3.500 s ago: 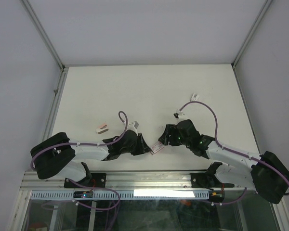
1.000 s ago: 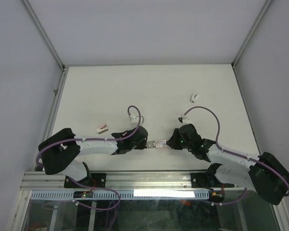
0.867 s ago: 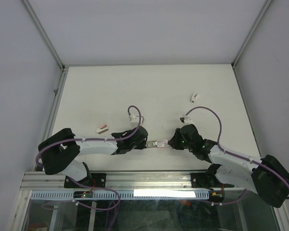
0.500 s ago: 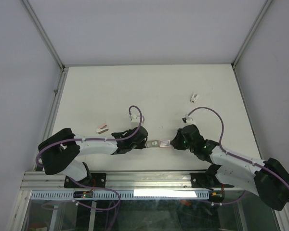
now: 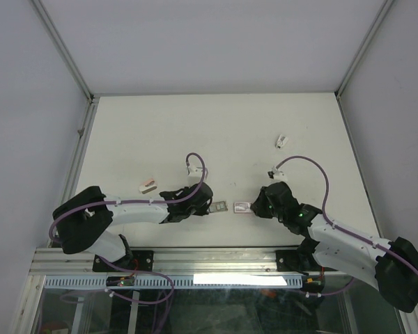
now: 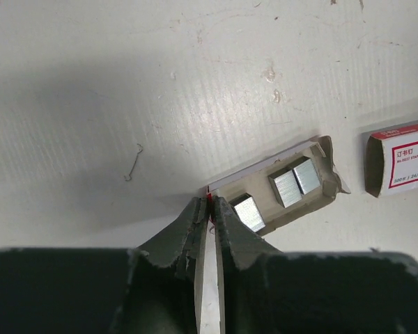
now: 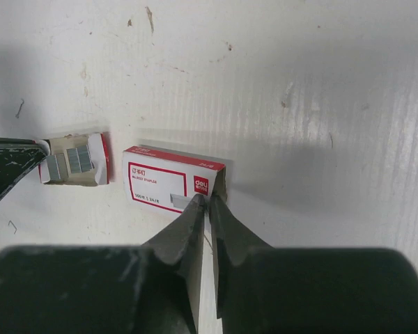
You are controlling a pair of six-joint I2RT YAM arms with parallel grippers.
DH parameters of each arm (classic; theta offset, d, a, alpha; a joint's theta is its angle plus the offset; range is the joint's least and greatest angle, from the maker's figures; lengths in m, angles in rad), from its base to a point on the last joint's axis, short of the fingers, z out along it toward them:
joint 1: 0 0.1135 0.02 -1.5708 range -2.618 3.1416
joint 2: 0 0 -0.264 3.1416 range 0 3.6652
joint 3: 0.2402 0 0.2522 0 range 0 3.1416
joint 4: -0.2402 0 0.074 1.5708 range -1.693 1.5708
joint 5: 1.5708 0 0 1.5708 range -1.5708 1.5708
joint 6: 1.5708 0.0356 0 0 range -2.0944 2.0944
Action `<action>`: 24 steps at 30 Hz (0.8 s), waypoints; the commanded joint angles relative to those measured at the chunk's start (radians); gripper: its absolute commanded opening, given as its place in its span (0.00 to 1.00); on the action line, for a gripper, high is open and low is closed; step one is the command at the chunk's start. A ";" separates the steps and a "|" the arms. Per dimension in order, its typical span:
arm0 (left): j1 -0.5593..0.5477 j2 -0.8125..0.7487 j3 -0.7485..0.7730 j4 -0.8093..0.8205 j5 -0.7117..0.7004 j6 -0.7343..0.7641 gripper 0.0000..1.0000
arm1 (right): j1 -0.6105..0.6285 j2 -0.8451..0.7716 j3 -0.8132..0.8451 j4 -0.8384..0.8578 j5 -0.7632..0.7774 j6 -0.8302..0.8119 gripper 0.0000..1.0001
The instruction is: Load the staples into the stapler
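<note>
Tray [image 6: 326,175] is out of the box [image 7: 160,182] now, the two just apart between the arms; left gripper [image 6: 207,203] pinches the tray's end, right gripper [image 7: 207,203] the box flap, both nearly closed; staples [image 6: 292,182] exposed for loading.

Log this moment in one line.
tray: out of box, lying apart | left jaws: pinching tray flap | right jaws: pinching box flap
</note>
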 commanded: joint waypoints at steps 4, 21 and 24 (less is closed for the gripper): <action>0.009 -0.095 0.005 -0.006 -0.039 0.038 0.27 | -0.003 -0.035 0.019 -0.027 0.048 0.012 0.25; 0.220 -0.485 0.064 -0.149 0.100 0.156 0.99 | -0.003 -0.210 0.141 -0.178 0.066 -0.098 0.70; 0.388 -0.536 0.013 -0.153 0.144 0.146 0.99 | -0.003 -0.199 0.133 -0.144 0.052 -0.104 0.72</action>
